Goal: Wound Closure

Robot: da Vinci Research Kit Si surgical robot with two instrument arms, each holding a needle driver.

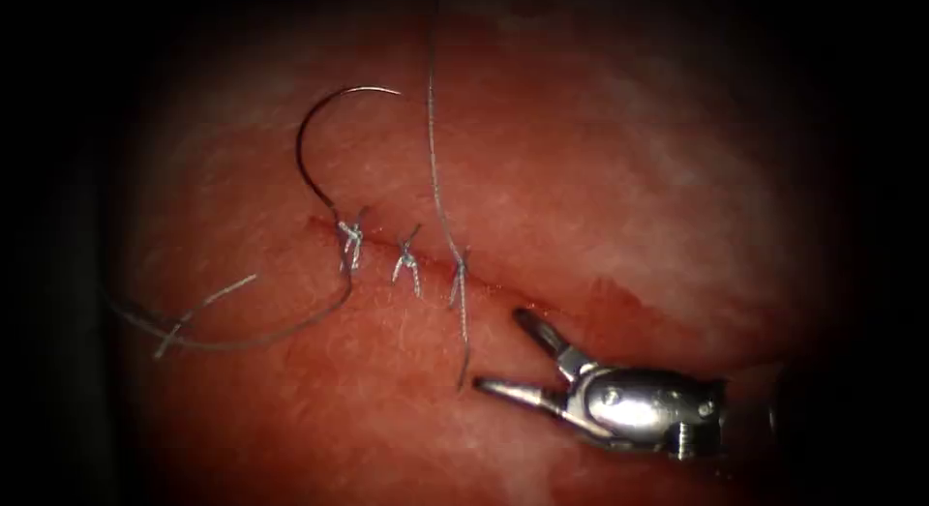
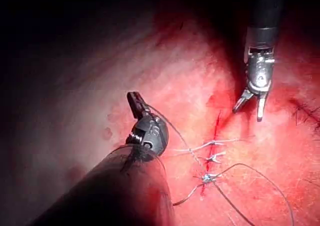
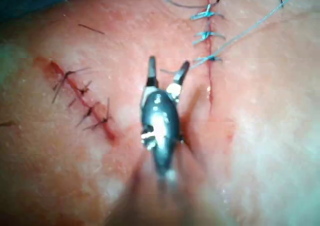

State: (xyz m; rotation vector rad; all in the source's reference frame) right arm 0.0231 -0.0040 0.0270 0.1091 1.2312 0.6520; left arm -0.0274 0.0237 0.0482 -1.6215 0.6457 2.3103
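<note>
Right pincer [image 1: 503, 356] spread wide, empty, left pincer [image 2: 136, 103] closed, holding the thread

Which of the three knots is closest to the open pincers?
The rightmost knot, the one with the long thread running up from it. The right tool, jaws open, sits just beside it.

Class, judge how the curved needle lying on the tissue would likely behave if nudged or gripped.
Likely stiff: the needle keeps a clean arc while the thread wanders. Probably slippery, being thin and shiny. It might pivot when nudged, lying free above the cut; the open right gripper holds nothing.

No legible text, labels or numbers anywhere.
</note>
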